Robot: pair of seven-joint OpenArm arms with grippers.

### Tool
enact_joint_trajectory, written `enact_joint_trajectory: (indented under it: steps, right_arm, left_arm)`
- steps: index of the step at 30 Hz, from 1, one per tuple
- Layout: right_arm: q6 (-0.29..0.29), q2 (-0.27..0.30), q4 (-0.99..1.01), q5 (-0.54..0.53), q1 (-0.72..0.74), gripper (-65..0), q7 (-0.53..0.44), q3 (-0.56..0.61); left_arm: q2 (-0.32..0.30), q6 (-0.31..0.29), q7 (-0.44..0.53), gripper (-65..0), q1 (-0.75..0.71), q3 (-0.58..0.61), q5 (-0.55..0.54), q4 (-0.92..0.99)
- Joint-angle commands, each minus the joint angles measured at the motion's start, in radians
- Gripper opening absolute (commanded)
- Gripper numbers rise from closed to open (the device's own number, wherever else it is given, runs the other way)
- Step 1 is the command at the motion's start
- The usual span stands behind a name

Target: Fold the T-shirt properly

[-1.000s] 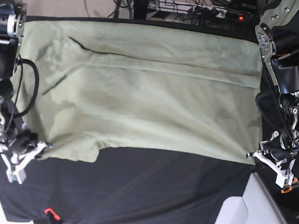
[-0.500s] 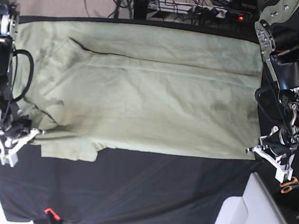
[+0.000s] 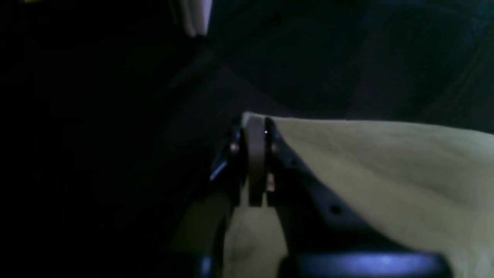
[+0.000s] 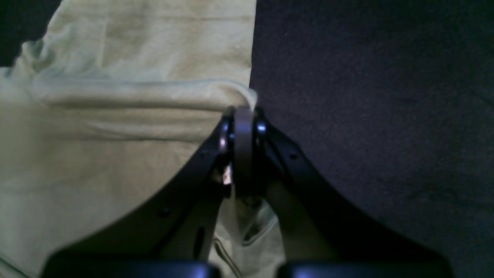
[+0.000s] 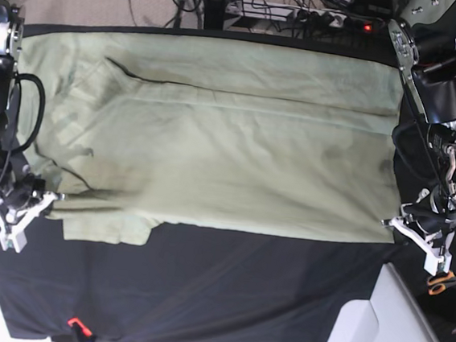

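T-shirt (image 5: 215,137) lies spread flat on table (image 5: 240,293), black cloth under. Left tool (image 5: 407,229) clamped on near corner of shirt. Right tool (image 5: 41,199) clamped on opposite near corner.

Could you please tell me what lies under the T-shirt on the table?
Under the T-shirt lies a black cloth, showing along the near side and far edge. Whatever else is beneath the shirt's middle is covered.

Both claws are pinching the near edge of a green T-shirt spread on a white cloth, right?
Not quite: the table cloth is black, as the base view shows. Both the left gripper and right gripper do pinch the T-shirt.
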State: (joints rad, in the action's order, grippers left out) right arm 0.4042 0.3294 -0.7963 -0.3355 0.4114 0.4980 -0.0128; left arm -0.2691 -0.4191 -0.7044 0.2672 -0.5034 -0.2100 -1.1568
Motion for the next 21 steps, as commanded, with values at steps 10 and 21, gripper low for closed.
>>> enact_joint_trajectory:
  steps: [10, 21]
  right_arm:
    - [0.005, 0.023, -0.047, -0.006, 0.071, -64.8, -0.02, 0.112]
    - [0.005, 0.043, -0.048, -0.006, 0.059, -64.8, 0.046, 0.172]
  left_arm:
    - [-0.015, 0.004, 0.019, -65.0, 0.01, -0.007, -0.01, -0.036]
    - [-0.015, 0.004, -0.054, -65.0, -0.105, 0.004, -0.01, -0.194]
